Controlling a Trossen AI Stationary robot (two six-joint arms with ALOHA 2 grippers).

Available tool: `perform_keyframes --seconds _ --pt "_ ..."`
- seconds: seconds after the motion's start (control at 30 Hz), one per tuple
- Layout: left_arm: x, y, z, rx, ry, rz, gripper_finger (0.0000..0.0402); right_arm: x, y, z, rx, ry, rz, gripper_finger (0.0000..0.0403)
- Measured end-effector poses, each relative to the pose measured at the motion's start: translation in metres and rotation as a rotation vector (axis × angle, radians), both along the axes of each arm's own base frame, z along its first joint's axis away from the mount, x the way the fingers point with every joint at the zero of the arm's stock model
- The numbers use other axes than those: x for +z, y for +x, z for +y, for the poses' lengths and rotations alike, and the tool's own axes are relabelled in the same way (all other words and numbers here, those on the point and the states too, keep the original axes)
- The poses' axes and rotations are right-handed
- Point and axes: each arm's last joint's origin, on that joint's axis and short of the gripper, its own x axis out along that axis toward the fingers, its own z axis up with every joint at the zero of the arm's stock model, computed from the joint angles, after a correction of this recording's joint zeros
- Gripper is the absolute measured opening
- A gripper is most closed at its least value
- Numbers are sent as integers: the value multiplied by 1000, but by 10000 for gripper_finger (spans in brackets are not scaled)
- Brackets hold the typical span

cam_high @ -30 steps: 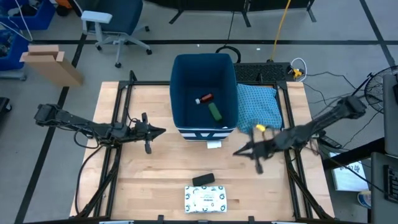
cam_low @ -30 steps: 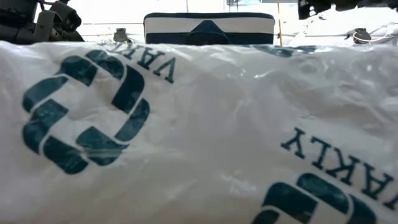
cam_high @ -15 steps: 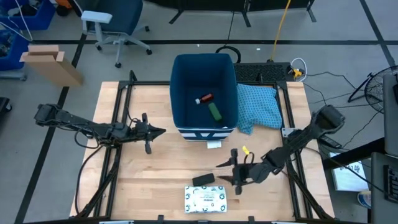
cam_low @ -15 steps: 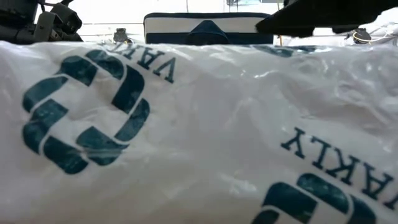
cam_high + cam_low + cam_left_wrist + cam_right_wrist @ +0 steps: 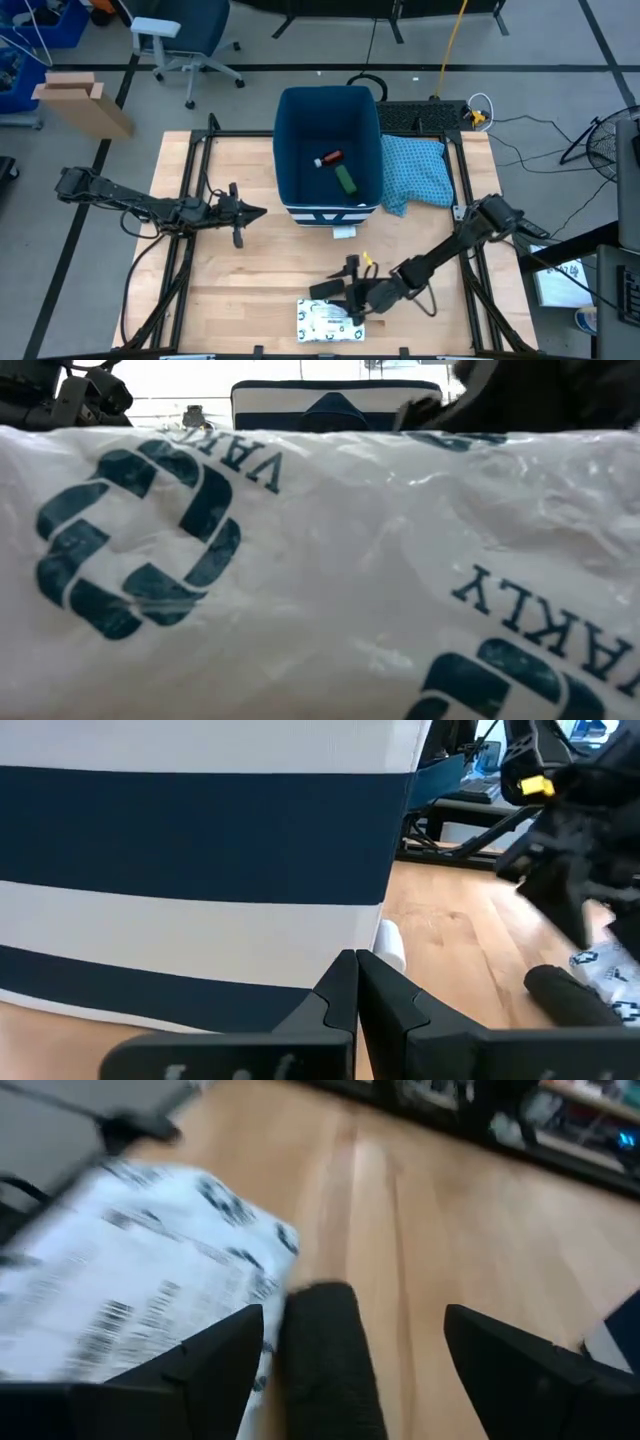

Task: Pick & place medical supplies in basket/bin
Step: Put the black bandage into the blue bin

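Observation:
A small dark oblong item [image 5: 326, 289] lies flat on the table just beyond the white packet with green print [image 5: 330, 320]. My right gripper [image 5: 342, 292] is low over it and open, with its two fingers on either side of the item [image 5: 330, 1370]; the item is closer to one finger. I cannot tell whether they touch. The dark blue bin [image 5: 300, 120] stands at the far middle of the table, with a red item [image 5: 328, 158] and a green box [image 5: 346, 180] on its floor. My left gripper [image 5: 245, 212] waits shut, left of the bin.
A light blue patterned cloth [image 5: 415, 170] lies to the right of the bin. The packet [image 5: 300, 580] fills the low view, with the bin's striped front [image 5: 335, 405] behind it. Bare wood lies between my left gripper and the packet.
My right gripper has moved from beside the cloth toward the table's near edge and to the left, coming down to the dark item by the packet. Its fingers have opened on the way. Nothing on the table has moved.

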Motion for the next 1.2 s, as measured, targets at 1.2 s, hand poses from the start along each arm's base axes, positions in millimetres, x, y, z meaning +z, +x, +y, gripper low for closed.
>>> perform_keyframes --seconds 1.2 --pt "-2 0 -2 -63 -92 12 8 -34 19 -45 54 167 349 232"
